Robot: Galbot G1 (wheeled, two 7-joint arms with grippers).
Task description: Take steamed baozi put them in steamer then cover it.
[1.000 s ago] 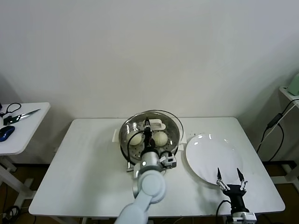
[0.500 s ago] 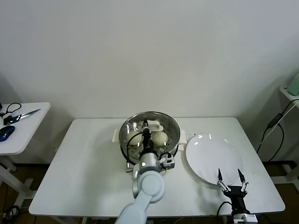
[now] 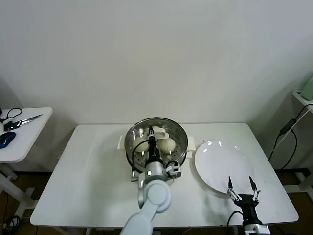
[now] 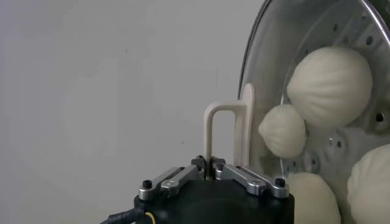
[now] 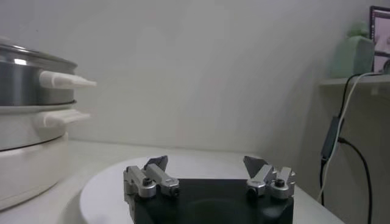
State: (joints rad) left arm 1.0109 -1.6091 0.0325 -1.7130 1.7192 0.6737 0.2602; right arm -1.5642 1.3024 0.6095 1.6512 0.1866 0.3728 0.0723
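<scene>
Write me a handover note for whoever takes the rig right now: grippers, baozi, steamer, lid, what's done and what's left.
Left gripper: shut on the lid's white handle, holding the glass lid over the steamer.
Right gripper: open, idle by the near edge of the white plate.
Baozi: four seen through the lid inside the steamer; none show on the plate.
Done: loading.
Left: confirm the lid sits flat on the rim, which the views do not settle, then release the handle and withdraw the left arm.
</scene>
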